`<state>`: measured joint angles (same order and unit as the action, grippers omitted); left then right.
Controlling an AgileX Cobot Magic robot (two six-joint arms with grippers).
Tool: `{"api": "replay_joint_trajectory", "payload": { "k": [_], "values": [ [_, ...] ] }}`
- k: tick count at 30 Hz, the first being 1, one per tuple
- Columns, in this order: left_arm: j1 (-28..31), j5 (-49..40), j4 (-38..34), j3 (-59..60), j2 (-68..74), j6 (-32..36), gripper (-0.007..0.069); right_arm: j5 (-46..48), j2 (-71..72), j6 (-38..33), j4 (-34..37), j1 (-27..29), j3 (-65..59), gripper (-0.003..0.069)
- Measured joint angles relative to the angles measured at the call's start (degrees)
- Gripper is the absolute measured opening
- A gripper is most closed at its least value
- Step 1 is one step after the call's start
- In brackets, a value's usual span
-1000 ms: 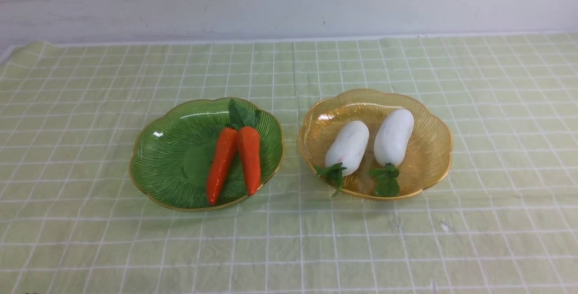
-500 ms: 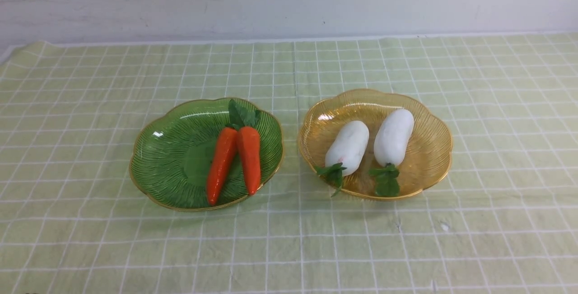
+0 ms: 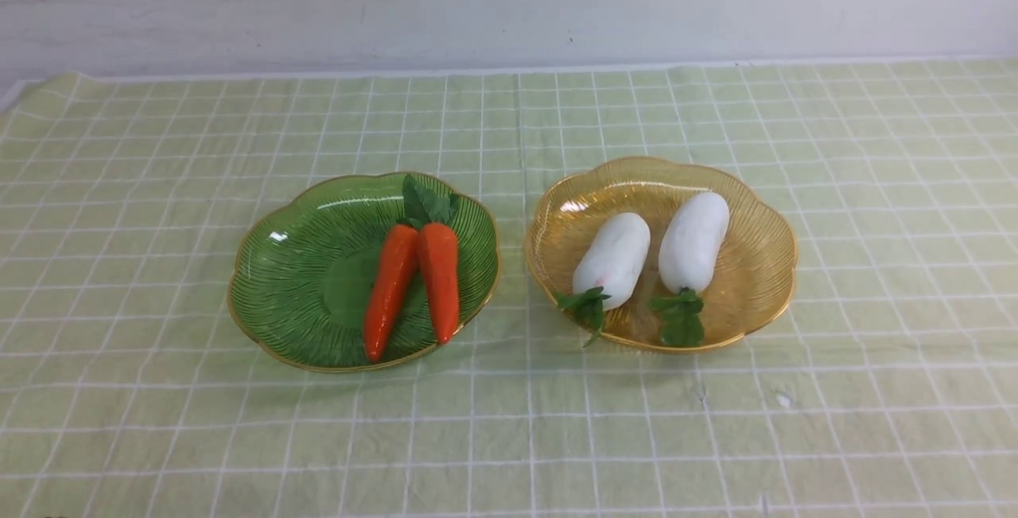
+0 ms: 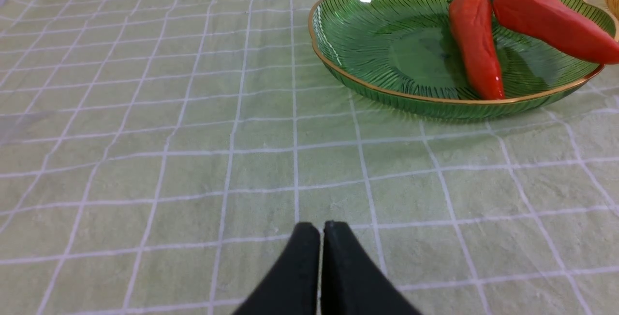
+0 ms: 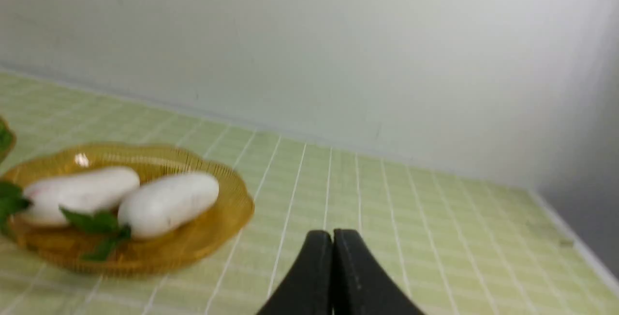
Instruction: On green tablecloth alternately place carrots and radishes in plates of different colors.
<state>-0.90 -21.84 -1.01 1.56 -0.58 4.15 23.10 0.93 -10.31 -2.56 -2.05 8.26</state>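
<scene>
Two orange carrots lie side by side in the green plate on the green tablecloth. Two white radishes lie in the amber-yellow plate to its right. Neither arm shows in the front view. In the left wrist view my left gripper is shut and empty above bare cloth, well short of the green plate with its carrots. In the right wrist view my right gripper is shut and empty, beside the amber plate and its radishes.
A pale wall runs along the back edge of the cloth. The right wrist view shows the cloth's far edge and a grey wall corner.
</scene>
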Motion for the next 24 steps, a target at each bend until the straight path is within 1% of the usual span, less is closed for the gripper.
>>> {"api": "replay_joint_trajectory", "payload": {
  "k": [5, 9, 24],
  "values": [
    [0.00, -0.07, 0.00, 0.00, 0.00, 0.00, -0.0008, 0.12, 0.00, 4.54, 1.41, 2.56, -9.17, -0.0014],
    [0.00, -0.07, 0.00, 0.00, -0.05, 0.00, -0.0008, -0.14, -0.07, 8.53, 2.10, 3.30, -9.30, -0.0014],
    [0.00, -0.07, 0.00, 0.00, -0.05, 0.00, -0.0008, -0.16, -0.07, 9.60, 2.17, 3.30, -9.30, -0.0014]
  ]
}}
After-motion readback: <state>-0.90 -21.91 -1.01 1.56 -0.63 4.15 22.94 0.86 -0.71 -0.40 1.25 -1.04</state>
